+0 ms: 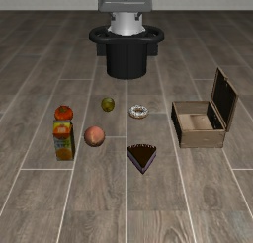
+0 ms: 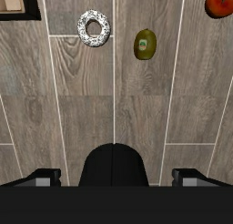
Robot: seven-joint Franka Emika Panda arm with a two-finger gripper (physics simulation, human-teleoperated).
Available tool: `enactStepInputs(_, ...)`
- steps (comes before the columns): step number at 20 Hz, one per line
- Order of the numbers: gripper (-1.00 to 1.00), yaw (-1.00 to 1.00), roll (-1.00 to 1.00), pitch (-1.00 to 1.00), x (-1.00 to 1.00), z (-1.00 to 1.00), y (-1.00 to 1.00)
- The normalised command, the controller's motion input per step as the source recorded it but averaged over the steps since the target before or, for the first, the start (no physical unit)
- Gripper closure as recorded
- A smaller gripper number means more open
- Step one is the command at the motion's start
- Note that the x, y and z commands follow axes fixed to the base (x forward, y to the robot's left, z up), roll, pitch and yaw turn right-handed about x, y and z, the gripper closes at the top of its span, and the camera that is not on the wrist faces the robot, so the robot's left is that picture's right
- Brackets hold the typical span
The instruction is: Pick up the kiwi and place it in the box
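Observation:
The kiwi (image 1: 107,104) is a small olive-green fruit lying on the wooden floor just ahead of the robot's black pedestal (image 1: 126,51). The wooden box (image 1: 203,125) stands to the exterior view's right with its lid tipped up and its inside bare. My gripper (image 2: 116,178) hangs high over the pedestal, open, with its fingertips (image 2: 41,178) far apart and nothing between them. From the hand, the kiwi (image 2: 144,44) lies well ahead of the fingers, beside a donut (image 2: 93,27). A corner of the box (image 2: 18,2) shows beyond the donut.
A sprinkled donut (image 1: 139,112) lies between the kiwi and the box. A tomato (image 1: 64,114), a juice carton (image 1: 63,141) and a peach (image 1: 94,136) cluster at the exterior view's left. A chocolate cake slice (image 1: 143,157) sits farther forward. The tomato (image 2: 219,2) lies past the kiwi.

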Motion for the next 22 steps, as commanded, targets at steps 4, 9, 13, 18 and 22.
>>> enactStepInputs(4,-1.0,0.0,0.0,0.0,0.0,0.0,-1.0)
enactStepInputs(9,-1.0,0.0,0.0,0.0,0.6,0.0,-0.4)
enactStepInputs(13,-1.0,0.0,0.0,0.0,1.0,0.0,0.0)
enactStepInputs(18,-1.0,0.0,0.0,0.0,1.0,0.0,0.0)
enactStepInputs(22,-1.0,0.0,0.0,0.0,0.25,-0.5,0.25)
